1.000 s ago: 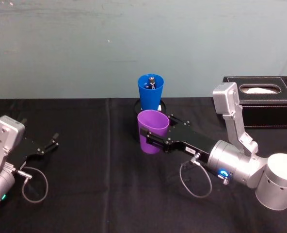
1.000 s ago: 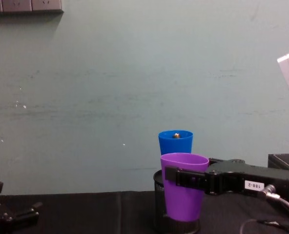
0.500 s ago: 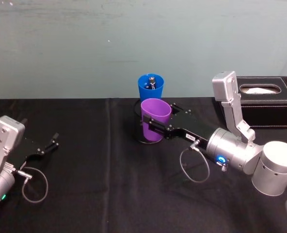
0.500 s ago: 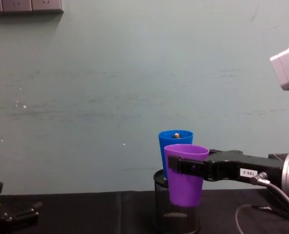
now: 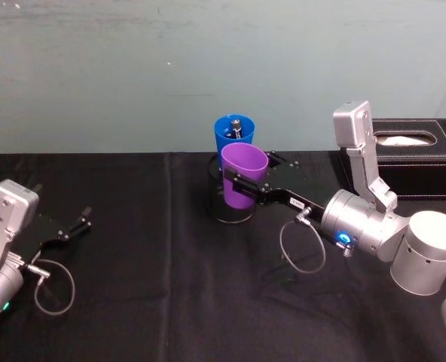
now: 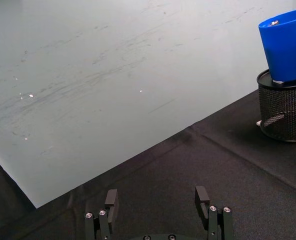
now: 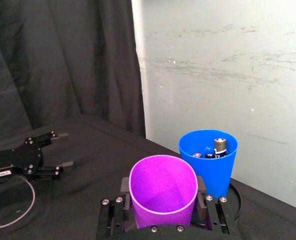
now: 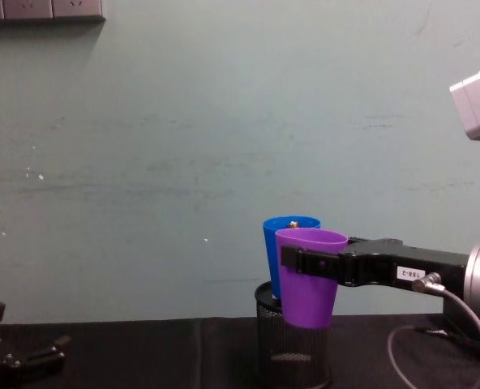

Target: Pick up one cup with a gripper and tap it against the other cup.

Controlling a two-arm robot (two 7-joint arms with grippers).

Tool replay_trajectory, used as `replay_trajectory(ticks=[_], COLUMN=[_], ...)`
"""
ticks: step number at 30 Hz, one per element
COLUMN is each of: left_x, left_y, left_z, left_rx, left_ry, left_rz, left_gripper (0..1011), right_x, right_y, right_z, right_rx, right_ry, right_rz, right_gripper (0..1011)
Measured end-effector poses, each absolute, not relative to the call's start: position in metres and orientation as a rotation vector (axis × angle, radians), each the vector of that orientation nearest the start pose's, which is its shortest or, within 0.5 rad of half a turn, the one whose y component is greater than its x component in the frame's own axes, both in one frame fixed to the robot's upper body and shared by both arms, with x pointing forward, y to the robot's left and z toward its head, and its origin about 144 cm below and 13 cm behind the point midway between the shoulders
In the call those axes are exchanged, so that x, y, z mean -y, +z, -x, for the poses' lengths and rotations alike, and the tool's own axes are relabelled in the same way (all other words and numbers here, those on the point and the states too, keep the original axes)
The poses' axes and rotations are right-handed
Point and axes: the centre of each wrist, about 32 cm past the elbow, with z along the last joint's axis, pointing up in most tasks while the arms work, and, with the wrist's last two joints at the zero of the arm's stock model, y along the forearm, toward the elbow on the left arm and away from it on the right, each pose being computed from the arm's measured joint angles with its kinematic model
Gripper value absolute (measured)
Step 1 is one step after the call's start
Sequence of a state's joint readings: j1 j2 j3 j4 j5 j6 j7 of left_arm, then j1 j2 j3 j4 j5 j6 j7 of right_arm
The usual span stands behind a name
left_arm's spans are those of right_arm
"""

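Observation:
My right gripper (image 5: 238,183), long black jaws with a white number label, is shut on the purple cup (image 5: 244,164) and holds it upright in the air. The purple cup (image 8: 309,284) hangs just in front of the blue cup (image 8: 271,251), rims at nearly the same height; I cannot tell whether they touch. The blue cup (image 5: 233,136) stands on a black mesh pen holder (image 8: 293,352) and holds a few small items. In the right wrist view the purple cup (image 7: 162,190) sits between the fingers (image 7: 125,187), the blue cup (image 7: 210,165) right behind. My left gripper (image 5: 84,220) rests open at the table's left.
A black tissue box (image 5: 404,154) stands at the back right, behind my right arm. A black cloth (image 5: 148,249) covers the table and a pale green wall (image 5: 132,68) rises close behind the cups. The left gripper (image 6: 157,197) lies low over the cloth, far from the pen holder (image 6: 283,112).
My right gripper has carried the purple cup up and farther back, from low in front of the pen holder to close against the blue cup. The left arm has not moved.

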State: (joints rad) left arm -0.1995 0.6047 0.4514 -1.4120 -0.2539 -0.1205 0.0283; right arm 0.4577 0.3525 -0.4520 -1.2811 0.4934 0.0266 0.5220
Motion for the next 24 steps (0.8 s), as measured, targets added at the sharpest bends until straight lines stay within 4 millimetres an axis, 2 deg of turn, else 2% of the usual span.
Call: replay_trajectory(ticks=[24], left_x=[-0.3097], left_y=[1.1398], left_z=[-0.4886], left_rx=[0.285], left_ry=[1.248], left_rz=[-0.304], left_gripper=[1000], right_x=[0.2315], right_y=[1.1989], right_z=[-0.5747], right_rx=[-0.025], right_ry=[-0.762], right_rz=[-0.001], right_gripper=[731])
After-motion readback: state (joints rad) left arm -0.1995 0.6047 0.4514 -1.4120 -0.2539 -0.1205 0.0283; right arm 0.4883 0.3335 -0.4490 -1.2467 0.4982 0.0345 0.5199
